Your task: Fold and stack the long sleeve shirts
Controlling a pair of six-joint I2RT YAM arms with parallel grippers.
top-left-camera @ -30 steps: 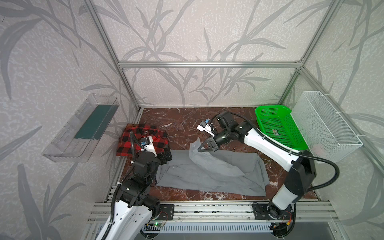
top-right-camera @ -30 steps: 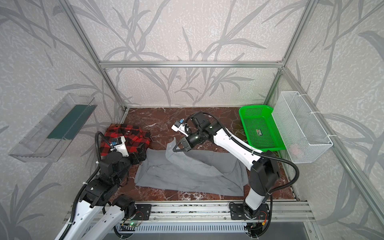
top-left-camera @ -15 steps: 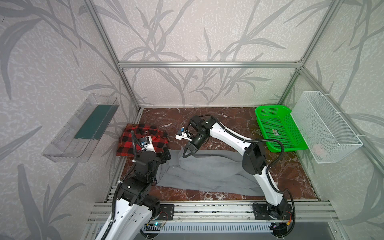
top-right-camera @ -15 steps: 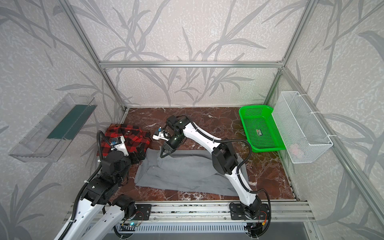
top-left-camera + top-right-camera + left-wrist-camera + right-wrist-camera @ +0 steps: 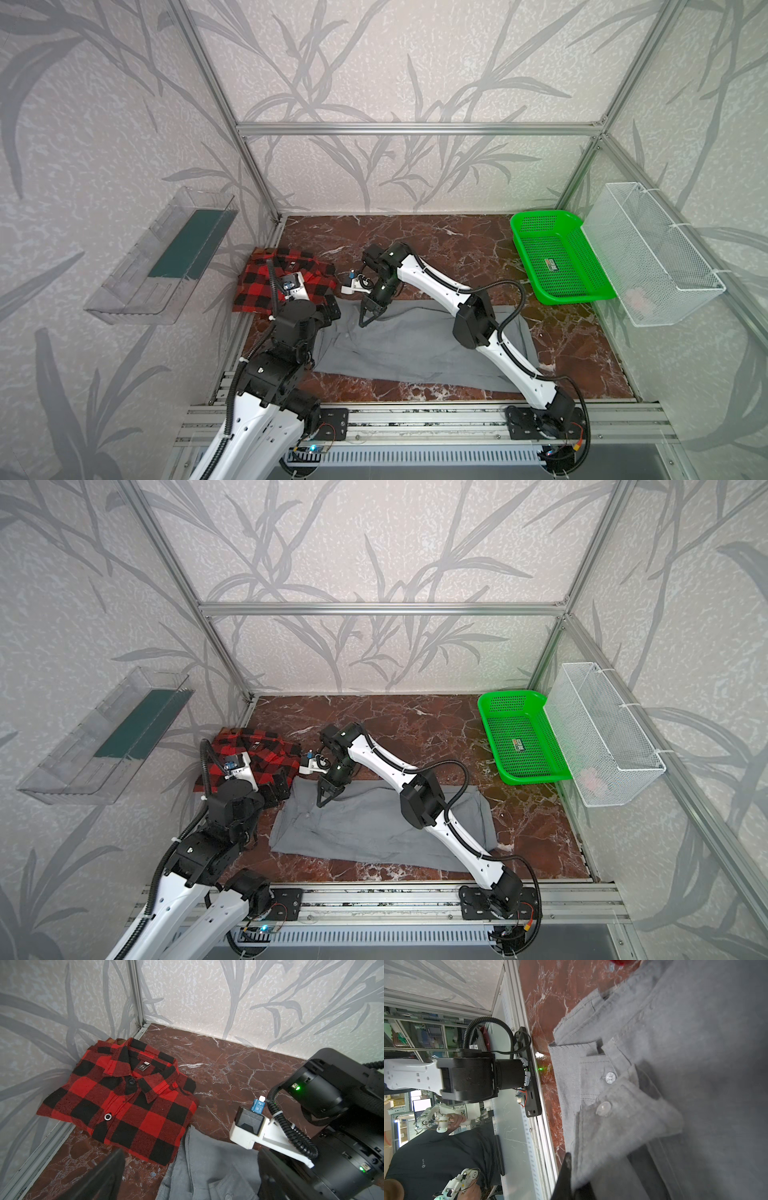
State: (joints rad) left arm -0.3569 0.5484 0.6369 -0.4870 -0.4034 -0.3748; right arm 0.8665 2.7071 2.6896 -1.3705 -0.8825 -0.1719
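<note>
While clamped on cloth of the light gray shirt (image 5: 407,349) spread in the middle, has swept leftward with the right gripper (image 5: 365,320) to its left end: likely closing a fold. Holds the left gripper (image 5: 191,1151) apart beside the folded plaid flannel shirt (image 5: 253,286).

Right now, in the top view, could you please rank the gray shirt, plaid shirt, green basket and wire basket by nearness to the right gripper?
From the right gripper:
1. Light gray shirt, at its tips.
2. Red-and-black plaid shirt, far-left corner.
3. Green plastic basket, far right.
4. White wire basket, right wall.
</note>
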